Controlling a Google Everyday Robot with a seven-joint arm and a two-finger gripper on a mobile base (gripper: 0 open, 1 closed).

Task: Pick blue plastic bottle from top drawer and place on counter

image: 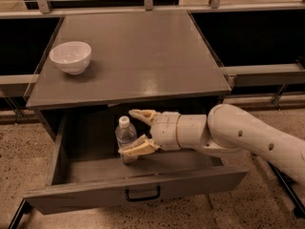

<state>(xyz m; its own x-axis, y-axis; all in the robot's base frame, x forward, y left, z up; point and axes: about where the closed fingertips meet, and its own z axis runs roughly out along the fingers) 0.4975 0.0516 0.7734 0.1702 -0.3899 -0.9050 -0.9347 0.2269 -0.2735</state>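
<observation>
The blue plastic bottle (124,131), clear with a white cap, stands upright inside the open top drawer (86,194), left of its middle. My gripper (127,132) reaches into the drawer from the right. It is open, with one finger behind the bottle near its cap and the other in front of its lower body, so the bottle stands between them. The counter (143,51) lies directly above the drawer. The drawer's dark handle (142,193) shows on the front panel.
A white bowl (70,56) sits on the counter's left side. My white arm (248,140) crosses the drawer's right part. Dark shelves and metal rails flank the cabinet on both sides. Speckled floor lies below.
</observation>
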